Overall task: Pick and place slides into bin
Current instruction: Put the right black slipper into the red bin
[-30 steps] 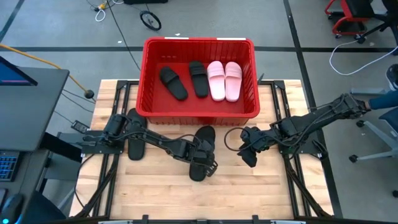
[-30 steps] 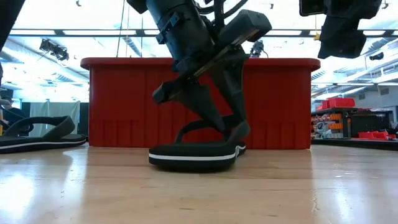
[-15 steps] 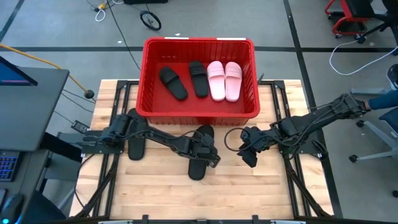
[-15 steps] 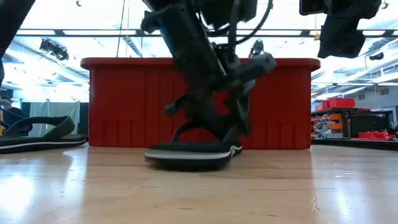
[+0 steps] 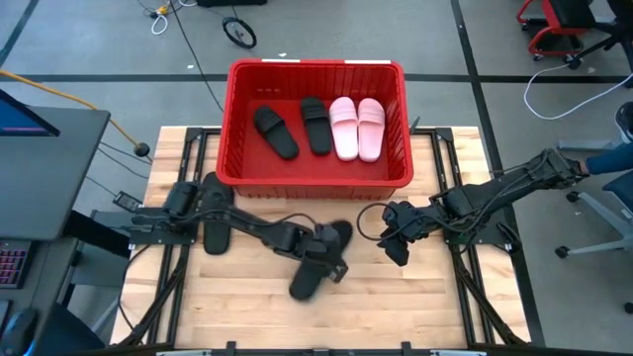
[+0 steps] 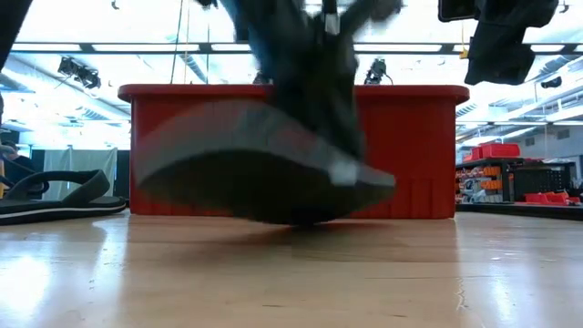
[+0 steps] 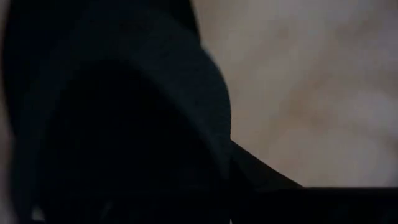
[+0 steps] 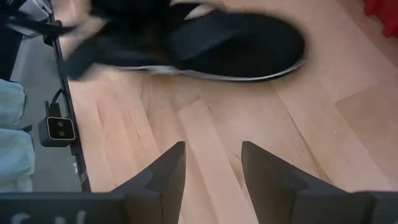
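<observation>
- At the counter's [image 5: 396, 307] centre, the left gripper [image 5: 324, 259] has its jaws clenched on a black flip-flop [image 5: 318, 261], lifted and tilted.
- At 12 o'clock, the red bin [image 5: 315, 176] holds two black slides and a pink pair [image 5: 356, 128].
- At 9 o'clock lies another black sandal [image 5: 214, 211].
- At 3 o'clock the right gripper [image 5: 394, 237] waits, jaws released.

Wooden table [image 5: 396, 297]; grey floor [image 5: 99, 40]; wheel [image 5: 239, 32]; red chair base [image 5: 559, 30].
</observation>
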You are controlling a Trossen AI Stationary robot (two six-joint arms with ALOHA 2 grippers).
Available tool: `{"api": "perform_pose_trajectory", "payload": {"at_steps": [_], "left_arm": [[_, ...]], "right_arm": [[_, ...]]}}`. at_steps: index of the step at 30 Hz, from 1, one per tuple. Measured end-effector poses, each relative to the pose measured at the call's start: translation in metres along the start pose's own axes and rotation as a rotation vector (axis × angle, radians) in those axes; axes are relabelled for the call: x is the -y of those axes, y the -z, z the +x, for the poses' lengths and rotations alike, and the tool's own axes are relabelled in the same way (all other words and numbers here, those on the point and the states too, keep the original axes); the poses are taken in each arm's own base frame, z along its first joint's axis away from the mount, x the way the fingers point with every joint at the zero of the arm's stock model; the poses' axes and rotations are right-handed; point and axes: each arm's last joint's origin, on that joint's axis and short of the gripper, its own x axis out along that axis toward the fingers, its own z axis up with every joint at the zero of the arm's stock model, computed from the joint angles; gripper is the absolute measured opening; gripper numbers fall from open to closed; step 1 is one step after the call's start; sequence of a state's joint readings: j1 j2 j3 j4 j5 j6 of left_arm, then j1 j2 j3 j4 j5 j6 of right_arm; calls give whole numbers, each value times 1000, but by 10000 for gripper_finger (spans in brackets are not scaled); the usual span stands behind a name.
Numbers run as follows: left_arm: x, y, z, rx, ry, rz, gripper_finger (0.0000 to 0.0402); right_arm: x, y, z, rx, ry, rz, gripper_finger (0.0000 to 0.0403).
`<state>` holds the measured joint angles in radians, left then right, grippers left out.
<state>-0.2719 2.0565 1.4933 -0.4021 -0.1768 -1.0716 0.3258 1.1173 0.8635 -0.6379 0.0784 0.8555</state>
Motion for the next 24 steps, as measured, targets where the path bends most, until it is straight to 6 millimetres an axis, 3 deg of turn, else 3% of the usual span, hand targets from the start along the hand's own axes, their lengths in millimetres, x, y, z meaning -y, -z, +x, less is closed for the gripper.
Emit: {"api": "perform_pose_trajectory", "payload": {"at_steps": [3, 8, 12, 16, 20, 24], "left_arm": [[23, 5, -35, -25, 111, 34, 11], [53, -3, -128, 3, 148, 109, 8], [51, -31, -203, 137, -37, 212, 6], [36, -75, -262, 318, -193, 324, 6], [10, -125, -287, 373, -279, 494, 6], [-35, -179, -284, 336, -344, 514, 6]], "right_arm": [[-1, 1, -1, -5, -8, 0, 162], [-5, 5, -11, -5, -63, -35, 162], [-8, 9, -28, 27, -143, -41, 161], [-12, 7, -50, 105, -238, -52, 161], [-9, 5, -66, 210, -255, -81, 161], [-6, 4, -73, 267, -243, -79, 161]]}}
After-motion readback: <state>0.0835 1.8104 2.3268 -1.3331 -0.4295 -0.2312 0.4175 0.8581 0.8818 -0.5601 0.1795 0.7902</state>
